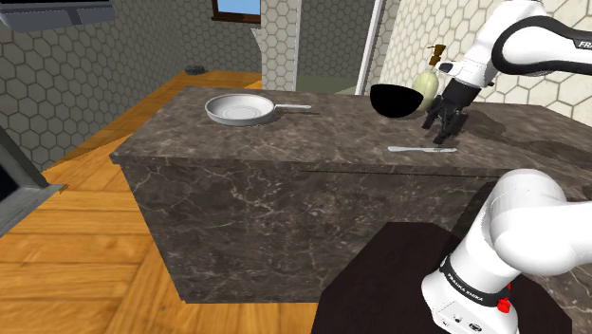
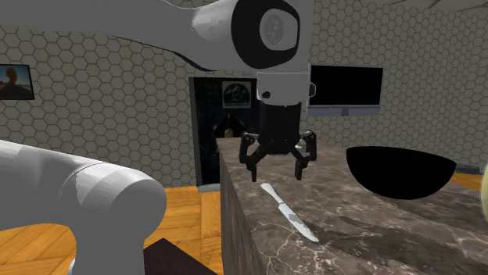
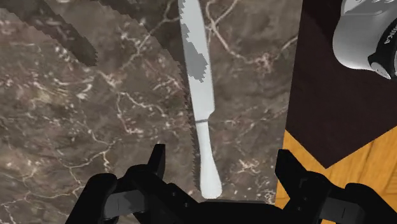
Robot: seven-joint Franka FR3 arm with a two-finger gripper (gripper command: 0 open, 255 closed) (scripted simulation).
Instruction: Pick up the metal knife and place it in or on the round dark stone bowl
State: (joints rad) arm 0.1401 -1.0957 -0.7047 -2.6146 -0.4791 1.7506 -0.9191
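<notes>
A grey metal knife [image 1: 420, 149] [image 2: 288, 211] [image 3: 200, 95] lies flat on the dark marble counter [image 1: 285, 152], near its edge. My black gripper [image 1: 443, 131] [image 2: 275, 173] [image 3: 219, 162] hovers open a little above the knife's handle end, fingers apart on either side of it and not touching it. The round black bowl [image 1: 396, 100] [image 2: 400, 172] stands on the counter just beyond the knife, at the shoulder view's left of the gripper.
A grey frying pan [image 1: 242, 109] sits on the counter far toward the shoulder view's left. A pale bottle [image 1: 427, 85] stands behind the bowl. The counter edge [image 3: 292, 121] runs close beside the knife, with my dark stand [image 1: 408, 285] and wood floor [image 1: 85, 275] below.
</notes>
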